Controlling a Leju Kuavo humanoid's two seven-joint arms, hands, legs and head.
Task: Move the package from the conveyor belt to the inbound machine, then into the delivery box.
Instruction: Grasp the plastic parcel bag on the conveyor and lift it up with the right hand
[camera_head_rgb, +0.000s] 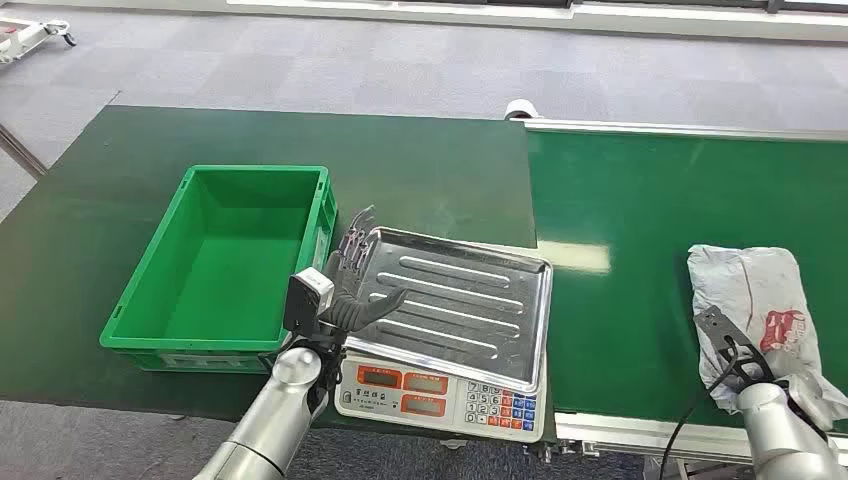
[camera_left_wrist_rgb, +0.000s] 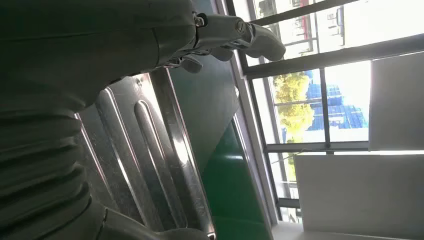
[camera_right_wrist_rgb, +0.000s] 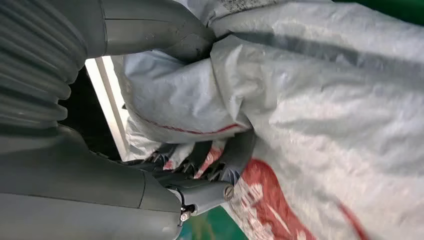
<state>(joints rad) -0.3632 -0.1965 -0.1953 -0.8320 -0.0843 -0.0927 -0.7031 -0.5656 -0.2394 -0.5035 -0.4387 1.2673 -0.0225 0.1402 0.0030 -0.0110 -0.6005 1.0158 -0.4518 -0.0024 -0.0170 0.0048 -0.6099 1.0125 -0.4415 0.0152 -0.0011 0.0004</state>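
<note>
A crumpled grey package (camera_head_rgb: 760, 300) with red print lies on the green conveyor belt (camera_head_rgb: 650, 200) at the right. My right hand (camera_head_rgb: 735, 355) grips its near end. In the right wrist view the thumb (camera_right_wrist_rgb: 150, 25) presses on the package (camera_right_wrist_rgb: 325, 100) from one side and the fingers (camera_right_wrist_rgb: 220, 160) curl into it from the other. The inbound machine is a scale with a steel tray (camera_head_rgb: 470, 300) and a keypad (camera_head_rgb: 440, 395). My left hand (camera_head_rgb: 352, 280) hovers over the tray's left edge, fingers apart and holding nothing. The green delivery box (camera_head_rgb: 150, 345) stands left of the scale.
The box and scale sit on a dark green table (camera_head_rgb: 420, 170) that butts against the belt. The belt's silver frame (camera_head_rgb: 620, 430) runs along the near side. Grey carpet lies beyond. The left wrist view shows the tray (camera_left_wrist_rgb: 150, 150) and windows behind.
</note>
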